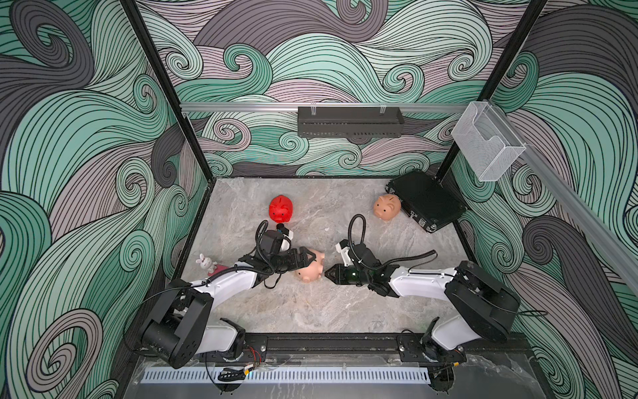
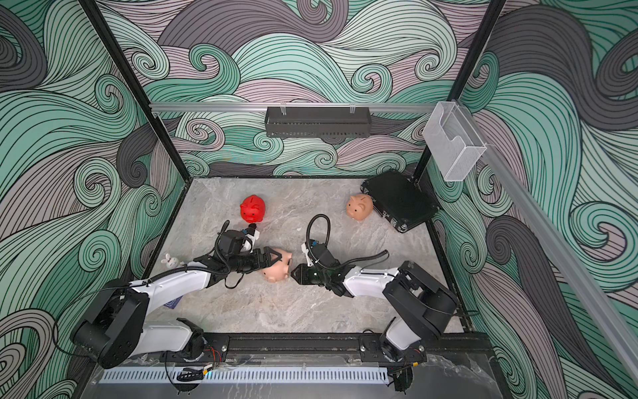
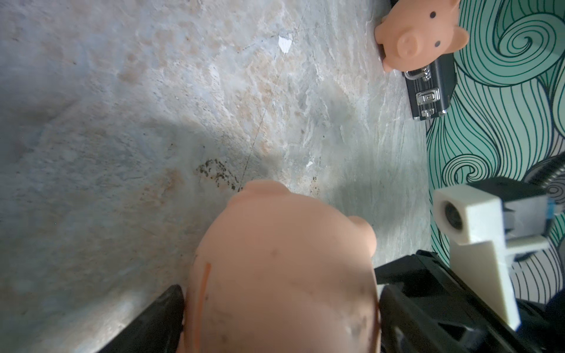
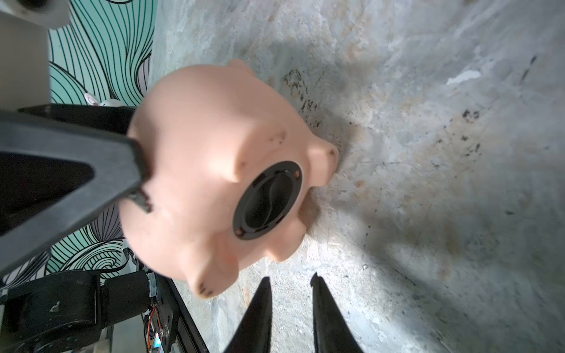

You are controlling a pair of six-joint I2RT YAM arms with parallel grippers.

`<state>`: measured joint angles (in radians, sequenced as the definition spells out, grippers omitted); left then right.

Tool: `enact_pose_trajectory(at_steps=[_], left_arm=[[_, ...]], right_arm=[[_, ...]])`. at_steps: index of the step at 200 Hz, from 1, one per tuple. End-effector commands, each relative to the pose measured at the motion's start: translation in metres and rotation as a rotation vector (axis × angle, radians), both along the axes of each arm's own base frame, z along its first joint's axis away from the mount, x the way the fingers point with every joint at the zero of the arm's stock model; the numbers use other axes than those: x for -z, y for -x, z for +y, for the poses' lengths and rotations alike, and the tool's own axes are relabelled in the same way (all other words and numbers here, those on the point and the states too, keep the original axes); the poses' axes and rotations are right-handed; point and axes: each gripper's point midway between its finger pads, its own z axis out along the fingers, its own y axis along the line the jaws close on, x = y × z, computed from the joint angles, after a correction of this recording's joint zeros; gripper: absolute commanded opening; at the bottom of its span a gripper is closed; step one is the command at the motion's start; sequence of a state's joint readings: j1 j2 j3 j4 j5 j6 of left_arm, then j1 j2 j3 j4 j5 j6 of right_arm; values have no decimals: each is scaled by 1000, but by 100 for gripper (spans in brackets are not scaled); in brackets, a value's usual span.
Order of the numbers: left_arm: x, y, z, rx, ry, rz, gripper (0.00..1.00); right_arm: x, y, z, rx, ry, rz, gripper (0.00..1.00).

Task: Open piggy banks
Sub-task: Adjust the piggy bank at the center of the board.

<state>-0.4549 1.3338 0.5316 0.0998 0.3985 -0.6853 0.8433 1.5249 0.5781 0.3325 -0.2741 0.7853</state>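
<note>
White arms [image 1: 231,281], blk joints [image 1: 179,321], blk cables [image 1: 355,228].

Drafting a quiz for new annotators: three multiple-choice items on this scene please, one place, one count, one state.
1. The free peach piggy bank stands: A beside the black case; B on it; C at the front edge.
2. Piggy banks in all: A two; B three; C four.
3. The black plug under the held peach piggy bank in the left gripper is: A removed; B cracked; C seated.
Key: A, it stands next to the case; B, two peach plus one red piggy bank; C, the plug fills the belly hole, the right gripper empty.
</note>
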Motion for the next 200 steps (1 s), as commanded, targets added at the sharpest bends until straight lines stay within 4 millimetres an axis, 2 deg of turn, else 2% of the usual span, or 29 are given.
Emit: enact_pose_trajectory(at_steps=[1, 71, 98, 135, 200], left_arm=[[49, 32, 17, -24, -92, 183, 91], [57, 38, 30, -58, -110, 201, 88], [56, 38, 34, -67, -109, 204, 93], [56, 38, 41, -79, -114, 212, 93], [50, 39, 47, -89, -96, 212, 92]], right_arm=[[-6, -6, -5, 22, 1, -52, 21], [-8, -13, -7, 58, -166, 40, 23], [-5, -14, -5, 59, -177, 50, 24], [-10, -18, 2, 55, -211, 50, 30], [-5, -20, 2, 48, -194, 59, 30]])
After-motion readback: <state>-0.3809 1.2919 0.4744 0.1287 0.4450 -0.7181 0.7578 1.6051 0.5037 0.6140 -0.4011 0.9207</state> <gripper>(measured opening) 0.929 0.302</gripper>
